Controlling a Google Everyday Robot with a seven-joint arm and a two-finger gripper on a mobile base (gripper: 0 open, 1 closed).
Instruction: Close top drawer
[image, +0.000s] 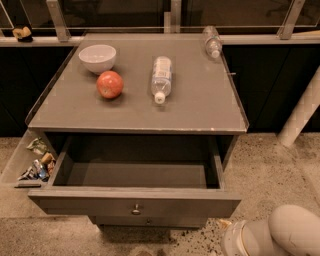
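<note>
The top drawer (135, 202) is pulled far out from the grey cabinet; its deep box interior is empty. Its long flat front panel faces me with one small round metal knob (135, 210) at its centre. A white rounded part of my arm (272, 235) shows at the bottom right, to the right of the drawer front and apart from it. The gripper itself is in view at the bottom edge.
On the cabinet top (200, 100) stand a white bowl (97, 57), a red apple (110, 84), and two clear bottles lying down (161, 77) (212, 41). A side tray (20, 160) at the left holds snack packets. A white post (302, 112) stands at the right. A lower drawer knob (146, 221) shows beneath.
</note>
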